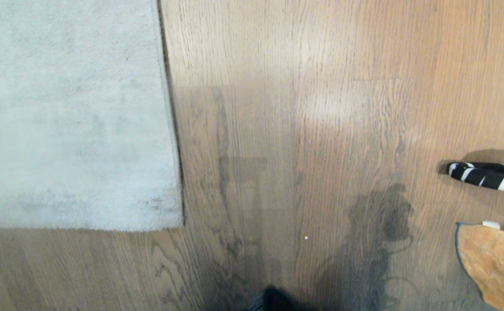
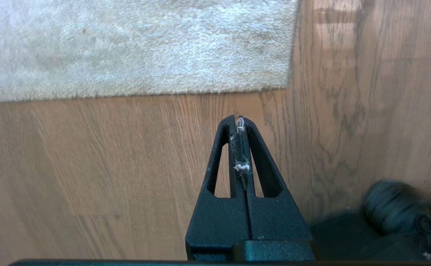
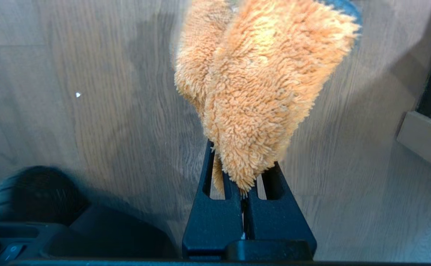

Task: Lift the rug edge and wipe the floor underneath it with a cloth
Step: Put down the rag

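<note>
Currently my right tool (image 3: 243, 184) grips the cloth (image 3: 256, 92) ready for wiping; my left tool (image 2: 240, 123), closed empty, hangs near the rug edge (image 2: 163, 90), unlifted.

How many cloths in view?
1. The orange cloth is pinched in the shut right gripper, hanging over the floor at the head view's lower right, apart from the rug. None elsewhere.
</note>
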Controlling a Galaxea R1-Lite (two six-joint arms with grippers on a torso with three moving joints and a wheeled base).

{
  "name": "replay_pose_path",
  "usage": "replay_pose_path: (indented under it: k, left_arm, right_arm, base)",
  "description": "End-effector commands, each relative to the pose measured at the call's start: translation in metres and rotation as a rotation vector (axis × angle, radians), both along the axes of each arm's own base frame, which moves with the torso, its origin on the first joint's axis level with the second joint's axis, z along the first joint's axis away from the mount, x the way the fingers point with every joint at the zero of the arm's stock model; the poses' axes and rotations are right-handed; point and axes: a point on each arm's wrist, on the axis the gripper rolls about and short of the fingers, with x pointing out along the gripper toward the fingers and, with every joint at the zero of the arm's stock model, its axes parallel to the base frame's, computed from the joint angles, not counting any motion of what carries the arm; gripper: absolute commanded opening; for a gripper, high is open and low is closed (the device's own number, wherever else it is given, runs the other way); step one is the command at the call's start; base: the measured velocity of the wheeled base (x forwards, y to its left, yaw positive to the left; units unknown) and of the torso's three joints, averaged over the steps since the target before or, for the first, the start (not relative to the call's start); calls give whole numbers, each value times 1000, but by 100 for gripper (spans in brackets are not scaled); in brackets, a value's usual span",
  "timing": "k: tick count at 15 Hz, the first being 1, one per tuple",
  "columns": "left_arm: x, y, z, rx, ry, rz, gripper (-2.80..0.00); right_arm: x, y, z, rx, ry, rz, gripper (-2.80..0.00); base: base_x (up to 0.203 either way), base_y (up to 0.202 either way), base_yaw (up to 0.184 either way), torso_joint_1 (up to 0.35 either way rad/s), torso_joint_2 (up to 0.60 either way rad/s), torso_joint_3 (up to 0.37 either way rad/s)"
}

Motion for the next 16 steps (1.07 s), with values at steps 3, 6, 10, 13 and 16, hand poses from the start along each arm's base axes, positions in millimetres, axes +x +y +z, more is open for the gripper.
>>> replay_pose_path:
  k: [3,6,10,13,16]
  left_arm:
    - [0,0,0,-3,1,2,-280]
    - [0,0,0,-3,1,2,-280]
    - [0,0,0,-3,1,2,-280]
    - [0,0,0,-3,1,2,-280]
    - [0,0,0,-3,1,2,-280]
  right_arm:
    - [0,0,0,-1,2,2,-280]
    - [0,0,0,-24,3,4,-280]
    - [0,0,0,-40,3,6,-280]
    - [0,0,0,-37,13,19,-280]
    - [0,0,-1,-39,18,21,-280]
  base:
    - [0,0,0,0,0,0]
    - [0,0,0,0,0,0]
    - [0,0,0,0,0,0]
    - [0,0,0,0,0,0]
    - [0,0,0,0,0,0]
